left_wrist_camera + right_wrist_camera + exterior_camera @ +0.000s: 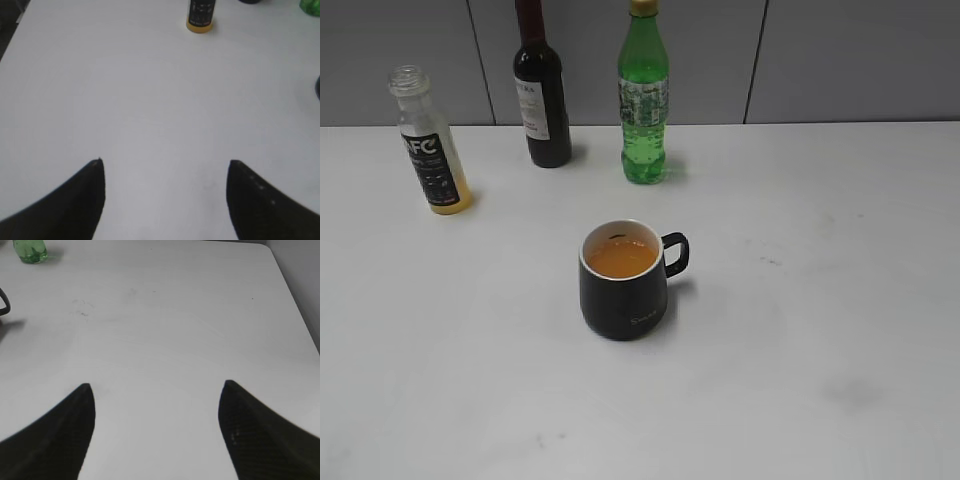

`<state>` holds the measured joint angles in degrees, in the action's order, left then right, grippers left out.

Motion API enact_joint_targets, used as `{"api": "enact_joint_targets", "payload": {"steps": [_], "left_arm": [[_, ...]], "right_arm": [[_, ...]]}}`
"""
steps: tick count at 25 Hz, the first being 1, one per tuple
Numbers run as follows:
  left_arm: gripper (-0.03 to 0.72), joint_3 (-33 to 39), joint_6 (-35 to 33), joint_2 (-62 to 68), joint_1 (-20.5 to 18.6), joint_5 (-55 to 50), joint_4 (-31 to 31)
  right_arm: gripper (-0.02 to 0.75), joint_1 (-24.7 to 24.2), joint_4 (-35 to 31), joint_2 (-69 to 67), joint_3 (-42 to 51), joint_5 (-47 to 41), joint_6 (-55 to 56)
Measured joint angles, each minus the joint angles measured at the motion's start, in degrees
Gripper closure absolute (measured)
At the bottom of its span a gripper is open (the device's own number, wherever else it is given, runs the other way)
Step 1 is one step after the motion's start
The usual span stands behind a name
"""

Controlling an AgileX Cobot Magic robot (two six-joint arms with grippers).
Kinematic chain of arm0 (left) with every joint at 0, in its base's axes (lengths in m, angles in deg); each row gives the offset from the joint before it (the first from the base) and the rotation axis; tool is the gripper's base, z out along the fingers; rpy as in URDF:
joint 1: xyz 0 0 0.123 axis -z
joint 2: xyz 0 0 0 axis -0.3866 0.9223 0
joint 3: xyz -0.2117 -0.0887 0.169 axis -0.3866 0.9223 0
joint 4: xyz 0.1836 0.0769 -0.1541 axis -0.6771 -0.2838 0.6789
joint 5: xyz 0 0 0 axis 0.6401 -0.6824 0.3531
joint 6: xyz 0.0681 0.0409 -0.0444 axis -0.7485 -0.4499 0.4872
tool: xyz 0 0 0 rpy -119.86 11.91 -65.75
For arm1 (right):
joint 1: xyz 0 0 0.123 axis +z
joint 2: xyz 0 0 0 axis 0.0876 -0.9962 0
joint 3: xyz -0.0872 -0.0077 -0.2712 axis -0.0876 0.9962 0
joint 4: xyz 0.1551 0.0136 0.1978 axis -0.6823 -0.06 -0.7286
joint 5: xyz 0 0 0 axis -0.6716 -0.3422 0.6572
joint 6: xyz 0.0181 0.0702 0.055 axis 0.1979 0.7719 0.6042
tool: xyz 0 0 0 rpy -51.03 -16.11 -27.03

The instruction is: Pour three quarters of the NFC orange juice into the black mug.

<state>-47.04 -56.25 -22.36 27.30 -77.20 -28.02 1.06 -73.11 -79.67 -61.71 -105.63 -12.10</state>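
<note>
Orange juice already fills the squat black mug (625, 283) at centre frame, while the clear plastic NFC bottle (430, 142), upright and nearly drained, stands upper left, ahead of the wide-spread, empty left gripper (165, 172); the right gripper (156, 400) likewise gapes empty.

the exterior view looks down at a slant from the table's (840, 300) front edge toward the back wall, mug (625, 282) central and near. the left wrist view sits low over the left of the table, facing the juice (201, 15), which the exterior view has at back left (428, 140). the right wrist view faces the same way over the right side, sharing the green bottle (30, 250) and the mug's handle at its left edge.
</note>
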Motion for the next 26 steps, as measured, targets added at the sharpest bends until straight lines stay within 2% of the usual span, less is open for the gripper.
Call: {"api": "enact_joint_targets", "payload": {"steps": [7, 15, 26], "left_arm": [[0.111, 0.0, 0.0, -6.4, -4.1, 0.0, 0.0], [0.113, 0.0, 0.0, -6.5, -4.3, 0.0, 0.0], [0.160, 0.0, 0.0, -6.6, -4.3, 0.0, 0.0]], "right_arm": [[0.154, 0.0, -0.1, 0.0, 0.0, 0.0, 0.0], [0.154, 0.0, 0.0, 0.0, 0.0, 0.0, 0.0], [0.154, 0.0, 0.0, 0.0, 0.0, 0.0, 0.0]]}}
